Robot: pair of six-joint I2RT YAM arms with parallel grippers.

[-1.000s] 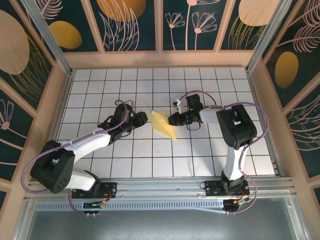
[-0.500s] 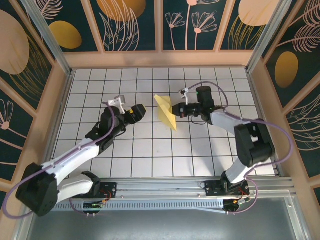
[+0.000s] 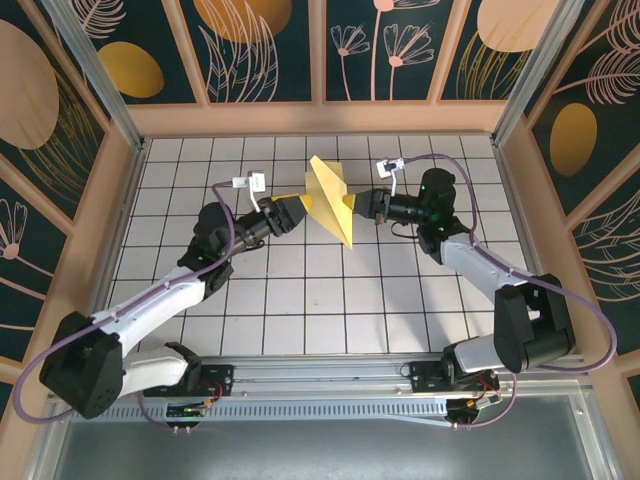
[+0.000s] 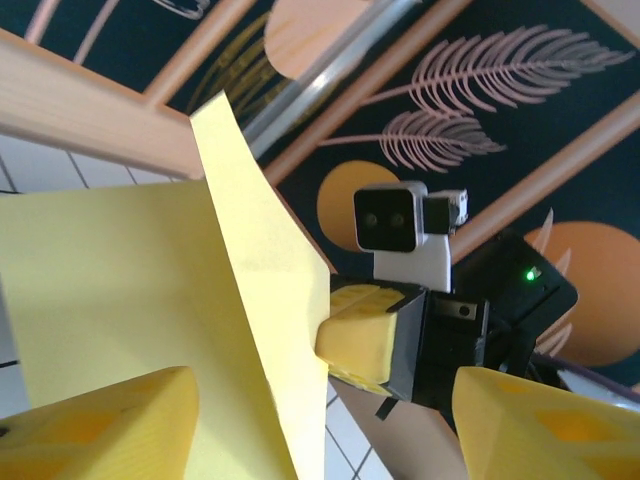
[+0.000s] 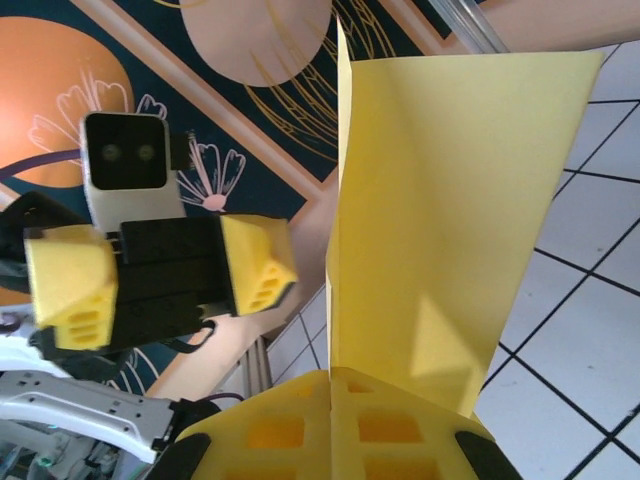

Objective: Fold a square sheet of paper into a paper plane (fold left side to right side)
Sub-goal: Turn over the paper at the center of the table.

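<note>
— Where is the paper plane (image 3: 328, 192)?
— Lifted above the table (image 3: 330, 300), near the far middle.
— Who holds it?
— The right gripper (image 3: 355, 207) pinches its fold. The left gripper (image 3: 296, 208) gapes wide at the opposite side.

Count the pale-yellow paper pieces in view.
1: the folded pale-yellow paper sheet, held upright above the tiled table by the right gripper, the open left gripper at its other side.
</note>
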